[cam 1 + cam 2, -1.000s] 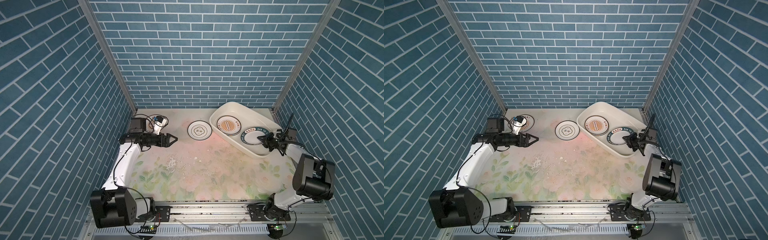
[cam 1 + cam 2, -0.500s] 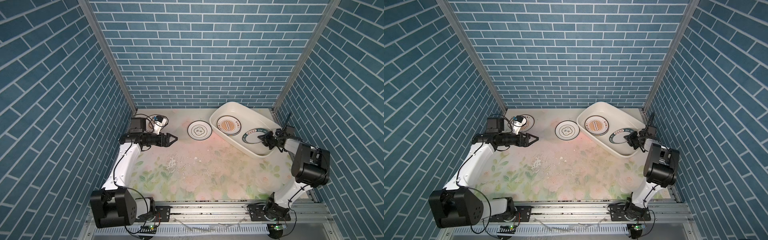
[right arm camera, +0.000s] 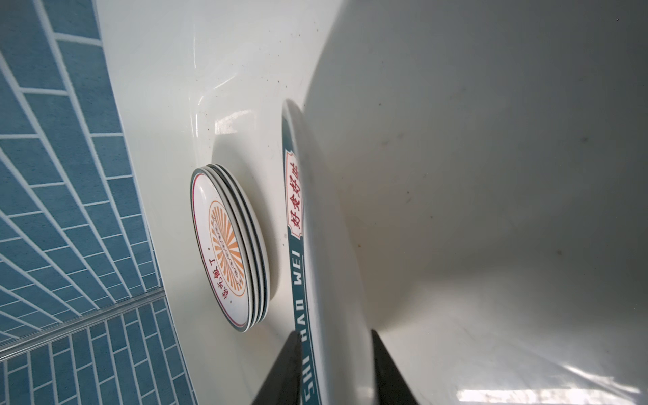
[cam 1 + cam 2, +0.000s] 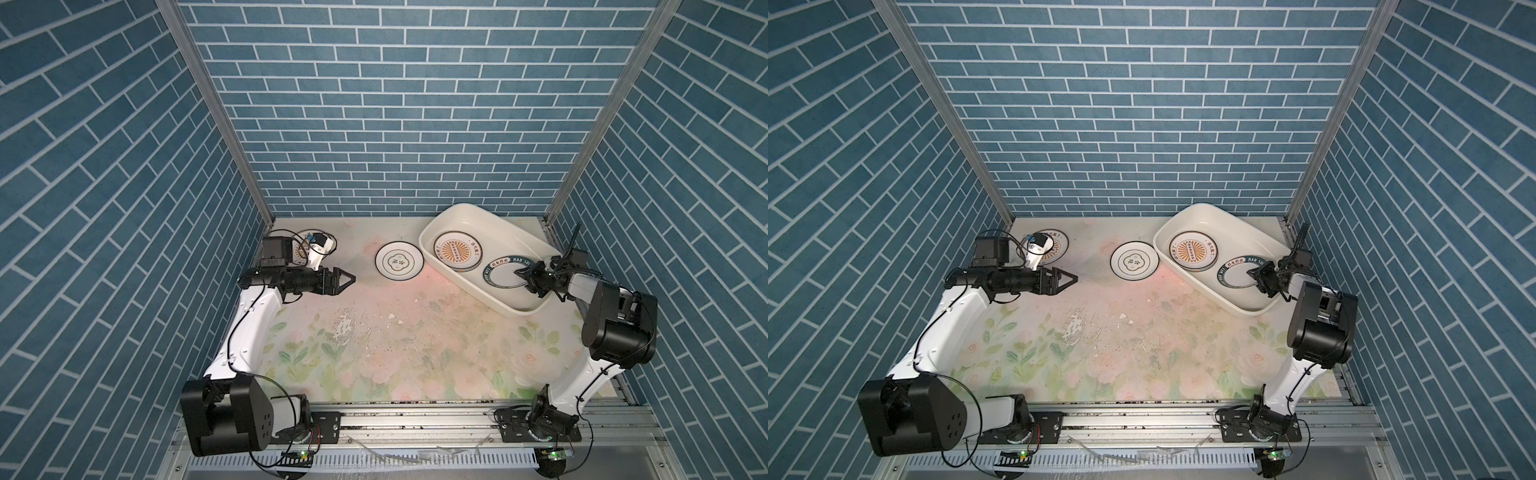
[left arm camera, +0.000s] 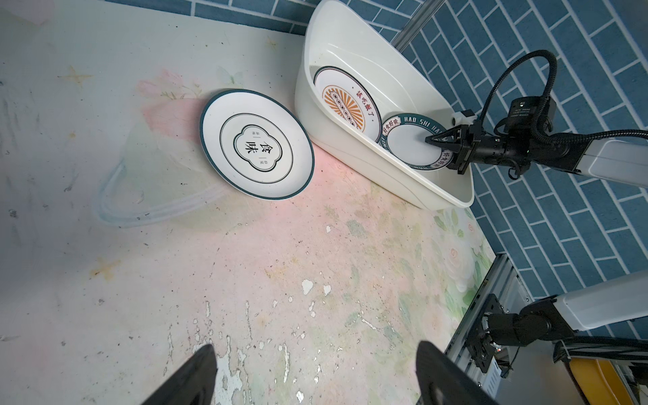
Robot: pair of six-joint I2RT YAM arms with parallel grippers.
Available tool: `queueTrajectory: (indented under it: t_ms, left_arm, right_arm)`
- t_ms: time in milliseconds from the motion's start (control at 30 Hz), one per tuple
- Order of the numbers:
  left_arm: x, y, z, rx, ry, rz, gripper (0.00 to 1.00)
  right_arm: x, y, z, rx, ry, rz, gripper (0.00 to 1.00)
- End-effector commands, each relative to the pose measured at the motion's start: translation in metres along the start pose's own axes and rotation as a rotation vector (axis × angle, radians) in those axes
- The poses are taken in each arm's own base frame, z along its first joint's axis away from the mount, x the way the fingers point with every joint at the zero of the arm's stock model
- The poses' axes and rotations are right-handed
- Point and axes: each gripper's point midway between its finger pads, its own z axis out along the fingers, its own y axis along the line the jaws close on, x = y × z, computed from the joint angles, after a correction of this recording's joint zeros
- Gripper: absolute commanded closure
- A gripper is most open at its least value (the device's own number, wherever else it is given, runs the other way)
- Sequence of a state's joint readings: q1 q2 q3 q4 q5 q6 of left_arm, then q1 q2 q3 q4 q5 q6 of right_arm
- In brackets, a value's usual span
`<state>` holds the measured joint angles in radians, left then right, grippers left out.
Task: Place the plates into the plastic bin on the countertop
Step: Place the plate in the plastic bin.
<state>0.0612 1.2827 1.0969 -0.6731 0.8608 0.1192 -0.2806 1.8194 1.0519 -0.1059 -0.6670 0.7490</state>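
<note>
The plastic bin (image 4: pixel 465 216) stands at the back right of the countertop (image 4: pixel 395 332). Inside it lie a stack of sunburst plates (image 4: pixel 457 257) and a green lettered-rim plate (image 4: pixel 505 274) tilted beside that stack. My right gripper (image 4: pixel 519 274) reaches into the bin. Its jaws (image 3: pixel 335 347) are slightly parted astride the lettered plate's rim (image 3: pixel 298 245), one finger against it and the other off it. A quatrefoil plate (image 4: pixel 400 261) lies on the countertop beside the bin. Another plate (image 4: pixel 1059 245) sits at the back left, partly hidden by my left arm. My left gripper (image 4: pixel 351 279) hovers open and empty.
Blue brick walls close in the back and both sides. The bin's far wall nearly touches the right corner post (image 4: pixel 552 216). A worn, flaking patch (image 4: pixel 345 328) marks the middle of the countertop. The metal rail (image 4: pixel 415 419) runs along the front edge.
The right jaws have parted round the lettered plate's rim, and the right arm's elbow has swung toward the back. The plate has settled lower in the bin. The left arm is unmoved.
</note>
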Motion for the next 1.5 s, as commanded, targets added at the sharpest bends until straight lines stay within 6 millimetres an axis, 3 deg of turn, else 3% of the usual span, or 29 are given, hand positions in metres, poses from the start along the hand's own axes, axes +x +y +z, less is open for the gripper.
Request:
queueTrajectory:
  t_ms: [0, 533, 1467]
  left_arm:
    - [0.003, 0.0, 0.0, 0.008, -0.004, 0.001, 0.1]
    - [0.015, -0.001, 0.004, 0.036, 0.031, 0.021, 0.09]
    - [0.041, -0.002, 0.014, 0.095, 0.077, -0.003, 0.09]
  right_arm:
    - [-0.001, -0.005, 0.0, 0.042, 0.017, -0.029, 0.66]
    - [0.003, -0.024, -0.015, 0.228, 0.057, -0.059, 0.6]
    - [0.003, -0.061, -0.014, 0.447, 0.171, -0.062, 0.6]
